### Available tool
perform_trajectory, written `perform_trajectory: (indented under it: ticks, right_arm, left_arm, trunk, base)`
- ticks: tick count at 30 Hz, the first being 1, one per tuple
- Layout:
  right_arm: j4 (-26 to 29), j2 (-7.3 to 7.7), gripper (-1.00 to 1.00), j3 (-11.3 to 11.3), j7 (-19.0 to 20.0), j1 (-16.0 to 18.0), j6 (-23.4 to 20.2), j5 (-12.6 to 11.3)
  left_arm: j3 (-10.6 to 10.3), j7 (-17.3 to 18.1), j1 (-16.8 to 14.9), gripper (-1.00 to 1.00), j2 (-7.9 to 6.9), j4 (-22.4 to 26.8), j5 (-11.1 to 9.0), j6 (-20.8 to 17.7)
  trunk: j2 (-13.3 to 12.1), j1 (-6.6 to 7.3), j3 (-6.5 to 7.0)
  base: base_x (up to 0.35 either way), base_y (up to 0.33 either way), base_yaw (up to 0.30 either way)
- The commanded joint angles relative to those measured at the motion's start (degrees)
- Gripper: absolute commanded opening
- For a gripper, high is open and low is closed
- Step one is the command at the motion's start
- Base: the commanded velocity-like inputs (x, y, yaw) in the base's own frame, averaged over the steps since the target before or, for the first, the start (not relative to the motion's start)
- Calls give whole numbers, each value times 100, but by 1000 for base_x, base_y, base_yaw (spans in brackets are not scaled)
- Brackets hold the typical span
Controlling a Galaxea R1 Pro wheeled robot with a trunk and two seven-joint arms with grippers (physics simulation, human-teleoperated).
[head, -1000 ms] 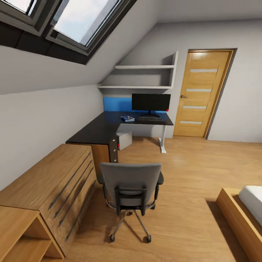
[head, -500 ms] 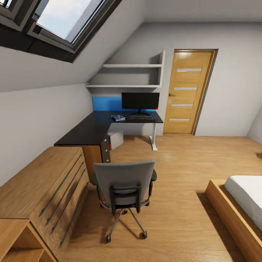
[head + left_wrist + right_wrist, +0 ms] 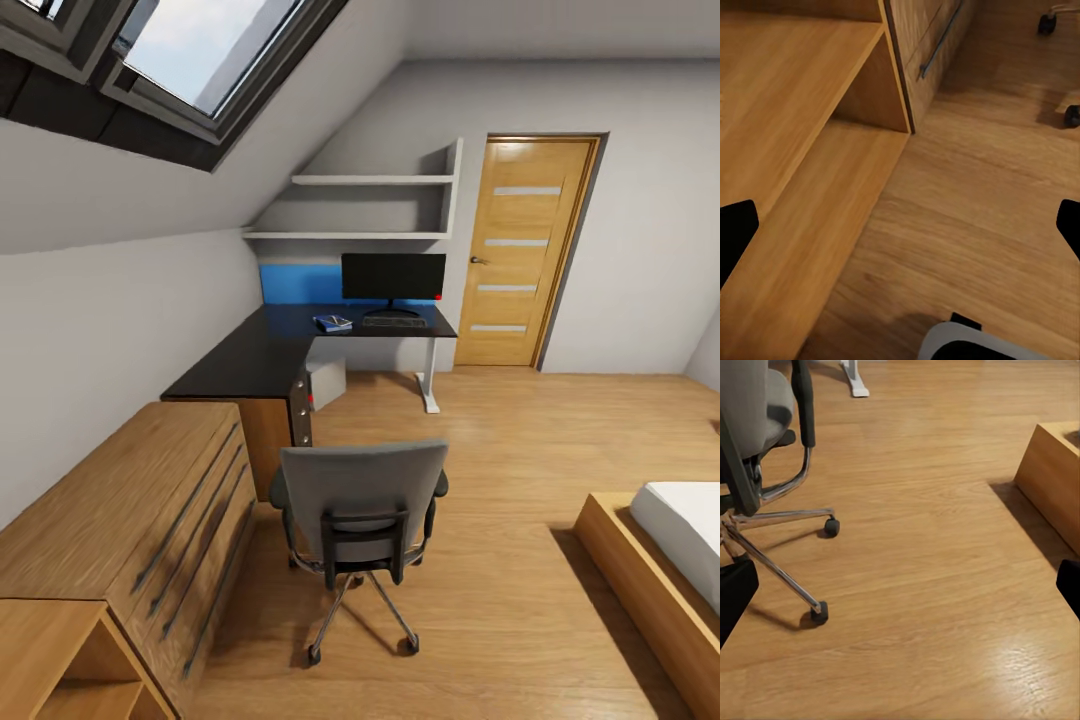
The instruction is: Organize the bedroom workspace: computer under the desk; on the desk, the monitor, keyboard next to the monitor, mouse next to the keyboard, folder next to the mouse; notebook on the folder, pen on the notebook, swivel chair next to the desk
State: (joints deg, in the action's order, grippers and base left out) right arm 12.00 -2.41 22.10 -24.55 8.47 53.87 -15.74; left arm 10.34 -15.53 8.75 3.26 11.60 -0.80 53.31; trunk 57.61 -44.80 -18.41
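Note:
The grey swivel chair point(image 3: 360, 505) stands on the floor with its tall back towards me, just short of the desk's drawer end; its seat is hidden. On the black L-shaped desk point(image 3: 255, 358) stand the monitor point(image 3: 393, 277), the keyboard point(image 3: 393, 322) below it, and to its left the blue folder point(image 3: 333, 322) with something small on top. Notebook, pen and mouse are too small to tell apart. The grey computer point(image 3: 328, 382) sits under the desk. My left gripper point(image 3: 900, 229) and right gripper point(image 3: 900, 589) are both open and empty above the floor.
A low wooden drawer and shelf unit point(image 3: 130, 520) runs along the left wall, close beside my left gripper point(image 3: 802, 150). A wooden bed frame point(image 3: 640, 580) lies at the right. The chair's castors point(image 3: 819, 613) are near my right gripper. A closed door point(image 3: 520, 250) is at the back.
The whole head view has swung, first right, then a little back left, as the camera moved. Chair and desk things keep their places relative to each other.

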Motion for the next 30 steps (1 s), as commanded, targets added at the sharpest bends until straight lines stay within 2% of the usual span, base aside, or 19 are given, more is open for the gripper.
perform_trajectory:
  ticks: [1,12,14,15,17,18,19,20,21,23,24,26,28,30]
  right_arm:
    - [-3,2,100,49,-23,5,18,-42]
    - [-5,-6,100,57,-23,5,19,-35]
    - [-7,-1,100,57,-20,5,19,-34]
    - [20,3,100,57,-13,8,18,-27]
    - [41,1,100,53,-14,29,17,-28]
    - [206,-254,100,76,-15,748,-1075,-4]
    - [339,-310,100,79,-15,839,-1419,4]
    - [753,-380,100,77,-8,1222,-2620,-1]
    - [835,-395,100,76,20,1552,-3195,-19]
    - [869,-404,100,71,190,2032,-3813,-38]
    - [868,-405,100,70,265,2143,-3954,-41]
    - [831,-403,100,58,652,2525,-4520,-46]
    - [731,-402,100,47,1053,2801,-4984,-49]
    - [622,-405,100,44,1231,2908,-5153,-44]
  left_arm:
    - [9,-1,3,100,6,14,-7,11]
    - [12,-45,2,100,34,217,-18,-39]
    - [12,-49,-4,100,57,261,-19,-197]
    - [15,-18,-108,100,87,1026,-112,-1642]
    - [16,-24,-113,100,93,1370,-134,-1761]
    - [-3,-43,-612,100,399,3043,-134,-3275]
    - [-4,-42,-865,100,416,3147,-133,-3814]
    - [-17,-23,-1811,100,467,3083,-132,-5089]
    - [-25,-16,-2319,100,510,2823,-130,-5375]
    - [-29,0,-3001,100,560,2266,-128,-5600]
    - [-30,3,-3164,100,578,2101,-125,-5645]
    - [-36,15,-3685,100,673,1561,-110,-5779]
    - [-61,38,-3941,100,673,1319,-102,-5845]
    - [-158,128,-4028,100,673,1241,-95,-5874]
  trunk:
    - [4,-1,-6]
    - [4,-1,-6]
    - [4,-1,-6]
    - [4,-1,-6]
    - [4,-1,-6]
    - [4,-1,-6]
    - [4,-1,-6]
    - [4,-1,-6]
    - [4,-1,-6]
    - [4,-1,-6]
    - [4,-1,-6]
    - [4,-1,-6]
    - [4,-1,-6]
    - [4,-1,-6]
  base:
    - [0,5,0]
    - [0,1,0]
    - [0,0,0]
    - [0,0,0]
    - [0,0,0]
    - [0,0,0]
    - [0,0,0]
    - [0,0,0]
    - [0,0,0]
    - [0,0,0]
    - [0,0,0]
    - [0,0,0]
    - [0,0,0]
    - [0,0,0]
